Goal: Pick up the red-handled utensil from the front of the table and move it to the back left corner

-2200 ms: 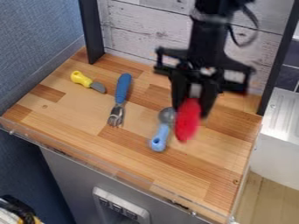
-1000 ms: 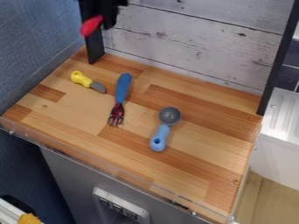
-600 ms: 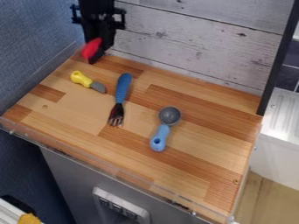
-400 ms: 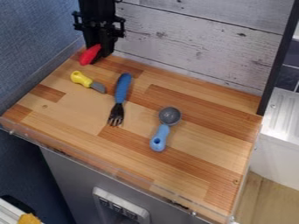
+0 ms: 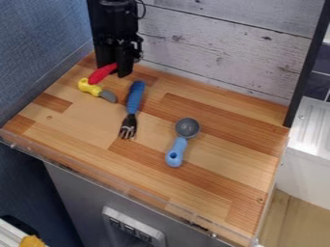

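Red, smooth, elongated object (image 5: 102, 74): located at the rear left corner of the wooden butcher-block counter (image 5: 226, 144), slanting down towards the front left. The black two-finger end effector (image 5: 115, 69) is closed on its upper rear end; whether the lower end bears on the wood cannot be determined. Principal hazard: that free end appears close beside, possibly touching, the yellow-handled toy knife with a grey blade (image 5: 89, 87); lowering or releasing here could lodge one on the other, or roll the knife aside. Secondary hazard: the grip is near one end, so contact at the free end could twist the object loose. Nearby to the right lies a blue-handled fork with dark, shiny tines (image 5: 134, 97), exposed to a sideways knock. The light-blue scoop with a round grey bowl (image 5: 176, 152) lies well apart; risk judged low.
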Controlling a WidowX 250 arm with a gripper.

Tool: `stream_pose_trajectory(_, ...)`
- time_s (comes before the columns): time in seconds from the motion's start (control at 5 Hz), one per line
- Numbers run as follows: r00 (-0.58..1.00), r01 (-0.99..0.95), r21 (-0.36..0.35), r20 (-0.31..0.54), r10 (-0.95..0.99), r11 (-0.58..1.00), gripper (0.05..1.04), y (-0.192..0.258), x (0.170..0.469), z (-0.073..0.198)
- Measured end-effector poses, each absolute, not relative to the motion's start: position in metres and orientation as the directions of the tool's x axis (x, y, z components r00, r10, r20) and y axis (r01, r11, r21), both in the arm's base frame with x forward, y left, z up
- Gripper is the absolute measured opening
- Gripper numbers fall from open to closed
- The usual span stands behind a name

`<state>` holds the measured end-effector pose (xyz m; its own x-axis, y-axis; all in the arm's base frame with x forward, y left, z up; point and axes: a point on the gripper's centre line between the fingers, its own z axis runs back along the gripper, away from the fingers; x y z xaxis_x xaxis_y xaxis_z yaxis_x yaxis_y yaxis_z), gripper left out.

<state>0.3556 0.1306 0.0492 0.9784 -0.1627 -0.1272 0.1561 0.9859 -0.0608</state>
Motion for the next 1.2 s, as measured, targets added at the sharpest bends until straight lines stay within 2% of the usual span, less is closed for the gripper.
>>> stream_pose_trajectory(0.2,0.981,0.152,-0.056,-0.114,-0.158,0.987,0.364,0.123,0.355,0.055)
stream_pose_trajectory(0.6,0.994,-0.029,-0.025,-0.103,0.027,0.999,0.364,0.110,0.363,0.055)
stream_pose_trajectory(1.0,0.982,-0.160,-0.014,-0.105,0.157,0.987,0.364,0.111,0.374,0.035)
stream_pose_trajectory(1.2,0.988,-0.113,-0.015,-0.109,0.111,0.993,0.427,0.109,0.379,0.026)
